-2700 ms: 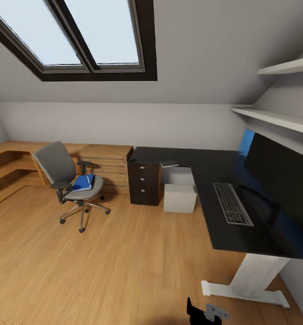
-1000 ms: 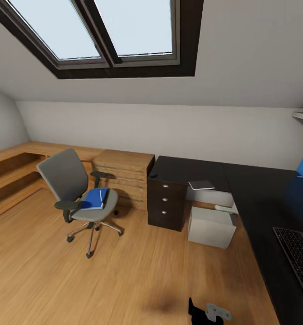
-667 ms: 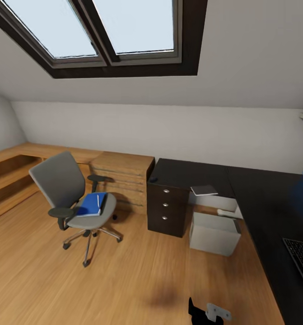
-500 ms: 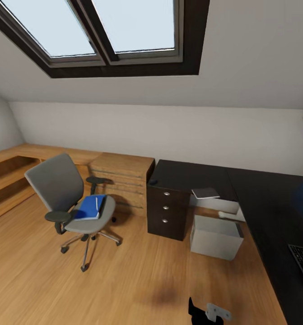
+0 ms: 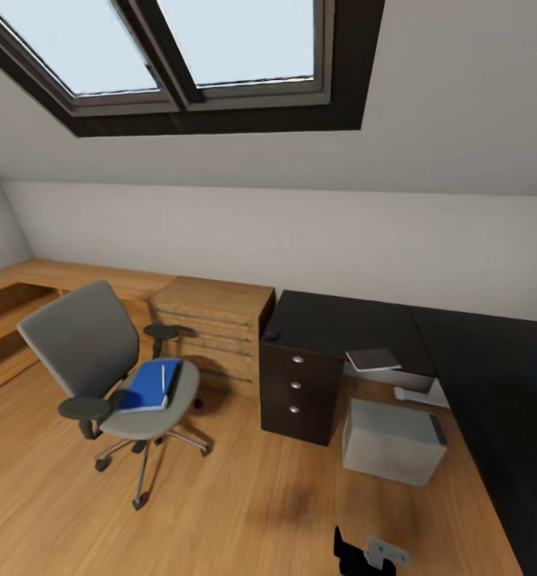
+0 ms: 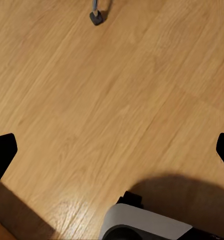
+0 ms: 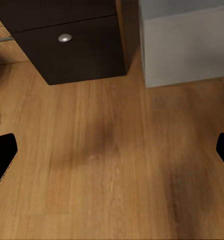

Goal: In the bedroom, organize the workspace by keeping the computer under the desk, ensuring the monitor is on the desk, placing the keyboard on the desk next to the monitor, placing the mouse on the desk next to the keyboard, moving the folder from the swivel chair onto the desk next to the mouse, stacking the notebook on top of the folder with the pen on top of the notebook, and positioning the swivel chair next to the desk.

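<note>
Two grippers hang over bare wood floor (image 5: 244, 496), the left gripper (image 6: 112, 145) and right gripper (image 7: 112, 145) both spread wide, holding nothing. In the head view the swivel chair (image 5: 100, 360) stands at eight o'clock with the blue folder (image 5: 150, 386) and a pen (image 5: 163, 376) on its seat. The desk (image 5: 340, 324) runs toward three o'clock; the notebook (image 5: 372, 359) lies on it, the computer (image 5: 392, 440) beneath, beside the black drawer unit (image 5: 300, 392).
</note>
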